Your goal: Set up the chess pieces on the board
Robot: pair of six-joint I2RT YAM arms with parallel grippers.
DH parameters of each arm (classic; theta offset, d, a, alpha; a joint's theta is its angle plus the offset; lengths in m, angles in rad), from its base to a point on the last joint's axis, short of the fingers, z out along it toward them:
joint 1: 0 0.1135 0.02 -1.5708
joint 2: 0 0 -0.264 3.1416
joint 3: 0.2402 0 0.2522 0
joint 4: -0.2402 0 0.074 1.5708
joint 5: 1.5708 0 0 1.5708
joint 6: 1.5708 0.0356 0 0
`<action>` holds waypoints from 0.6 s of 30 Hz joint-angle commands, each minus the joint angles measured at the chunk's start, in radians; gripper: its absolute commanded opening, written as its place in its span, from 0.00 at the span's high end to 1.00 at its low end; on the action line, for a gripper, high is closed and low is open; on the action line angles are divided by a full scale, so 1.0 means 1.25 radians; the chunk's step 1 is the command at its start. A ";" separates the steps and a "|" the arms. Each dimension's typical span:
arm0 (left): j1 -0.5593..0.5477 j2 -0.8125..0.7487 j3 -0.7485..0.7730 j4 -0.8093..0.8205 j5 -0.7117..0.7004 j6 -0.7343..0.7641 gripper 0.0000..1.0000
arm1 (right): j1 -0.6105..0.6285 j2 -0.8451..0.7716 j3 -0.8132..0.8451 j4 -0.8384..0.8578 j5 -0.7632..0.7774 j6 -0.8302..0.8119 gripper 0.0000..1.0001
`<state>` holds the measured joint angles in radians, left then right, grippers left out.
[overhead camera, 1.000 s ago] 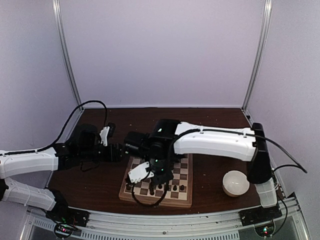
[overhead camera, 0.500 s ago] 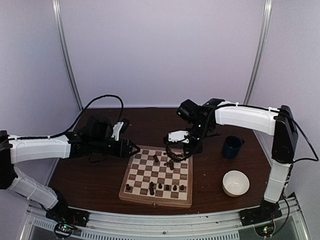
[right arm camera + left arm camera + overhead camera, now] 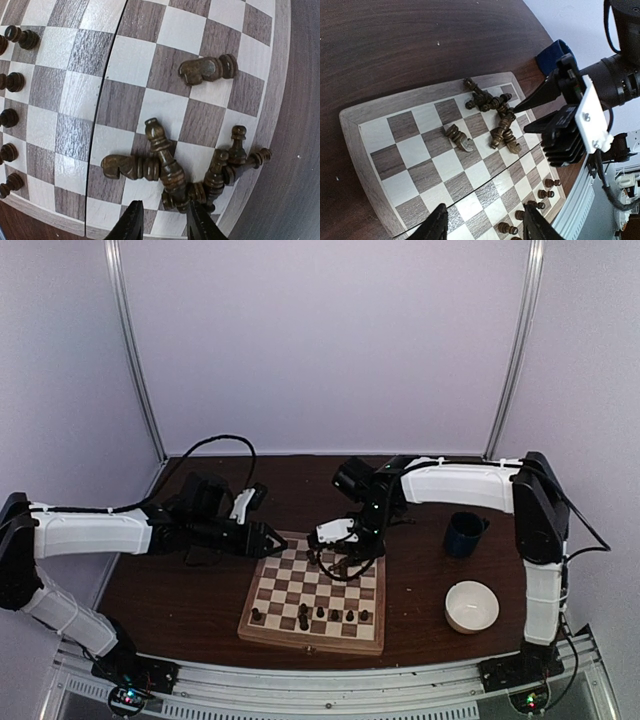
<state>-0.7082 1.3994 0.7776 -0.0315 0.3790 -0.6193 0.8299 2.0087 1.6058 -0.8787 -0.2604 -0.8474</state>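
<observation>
Dark chess pieces point(image 3: 170, 172) lie heaped below the right fingers point(image 3: 131, 222), parted, empty; left fingers point(image 3: 436, 227), parted, overhang the board point(image 3: 355, 117).

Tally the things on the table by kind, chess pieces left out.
Checkered wooden chessboard: 1
Dark blue cup: 1
White round bowl: 1
Total: 3

Pale walls point(image 3: 320, 340) enclose a dark wooden table point(image 3: 175, 595).
</observation>
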 commanded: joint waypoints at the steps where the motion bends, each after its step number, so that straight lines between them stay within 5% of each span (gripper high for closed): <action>1: 0.004 -0.028 -0.008 0.039 0.002 -0.017 0.49 | 0.011 0.031 0.041 0.005 0.015 -0.027 0.66; 10: 0.004 -0.043 -0.027 0.043 -0.001 -0.026 0.49 | 0.030 0.082 0.040 0.005 0.065 -0.037 0.67; 18: 0.003 -0.022 -0.034 0.076 0.017 -0.044 0.49 | 0.031 0.053 0.034 -0.004 0.048 0.011 0.89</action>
<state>-0.7082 1.3666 0.7471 -0.0128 0.3794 -0.6525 0.8642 2.0995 1.6451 -0.8795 -0.2024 -0.8719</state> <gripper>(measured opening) 0.508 0.145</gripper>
